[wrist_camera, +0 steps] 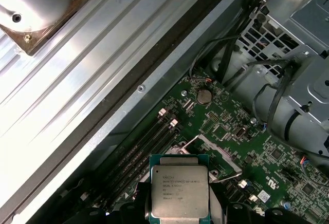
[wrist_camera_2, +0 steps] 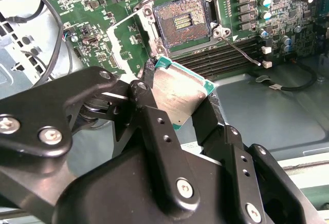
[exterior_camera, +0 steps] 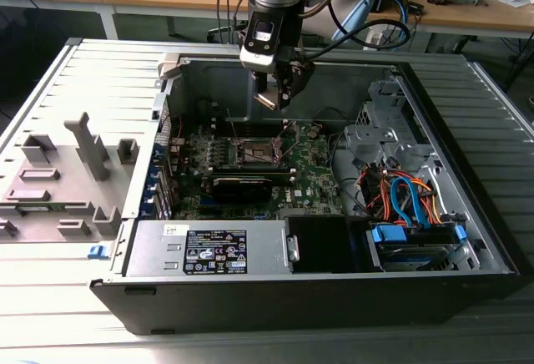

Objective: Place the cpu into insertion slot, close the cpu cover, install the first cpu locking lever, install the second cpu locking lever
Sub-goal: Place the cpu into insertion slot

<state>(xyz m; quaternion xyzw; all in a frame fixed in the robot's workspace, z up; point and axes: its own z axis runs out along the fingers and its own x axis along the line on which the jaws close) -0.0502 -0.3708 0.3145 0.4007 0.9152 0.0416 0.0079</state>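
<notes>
My gripper point(exterior_camera: 279, 97) hangs over the open computer case, above the motherboard point(exterior_camera: 313, 180). It is shut on the cpu point(wrist_camera_2: 175, 95), a flat square chip with a silver top and a green rim, gripped by two opposite edges. The first wrist view shows the cpu point(wrist_camera: 179, 190) face on between the black fingers point(wrist_camera: 218, 206). The insertion slot point(wrist_camera_2: 180, 22) lies below and apart from it, its brownish-gold contact field bare. The cpu cover point(wrist_camera_2: 123, 36), a silver frame, stands swung open beside the slot. A thin wire locking lever point(wrist_camera_2: 241, 49) sticks out, unlatched. In the exterior view the slot point(exterior_camera: 257, 152) lies below the gripper.
A long black card point(exterior_camera: 246, 184) lies just in front of the slot. The grey power supply point(exterior_camera: 209, 251) fills the case's near side. A drive bay with blue and orange cables point(exterior_camera: 409, 201) is on the exterior view's right. Memory slots point(wrist_camera_2: 226, 59) border the socket.
</notes>
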